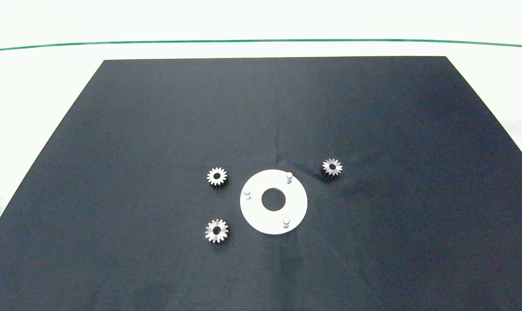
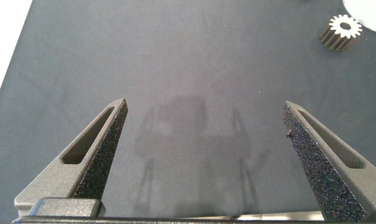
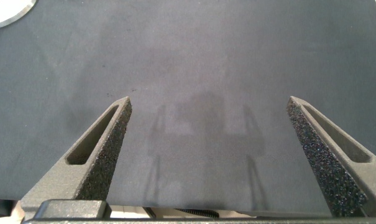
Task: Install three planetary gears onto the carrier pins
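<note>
Nothing was installed: all three gears lay flat on the black mat (image 1: 157,129), holes up, and the three pins on the white disc (image 1: 254,216) stood bare. One gear (image 1: 217,176) sat just left of the disc, a second (image 1: 216,230) nearer me on the same side, the third (image 1: 332,166) off the disc's right edge, all close to it but not touching. My left gripper (image 2: 205,112) hung over bare mat with its jaws wide apart, nothing between them; one gear (image 2: 341,31) showed ahead of it and off toward the disc, well clear of the fingers. My right gripper (image 3: 209,109) was also spread wide and empty over bare mat, only the disc's rim (image 3: 7,9) in its view. Neither arm appeared in the head view. I judged the left arm the likelier to take the two left-side gears, the right arm the lone right one.
</note>
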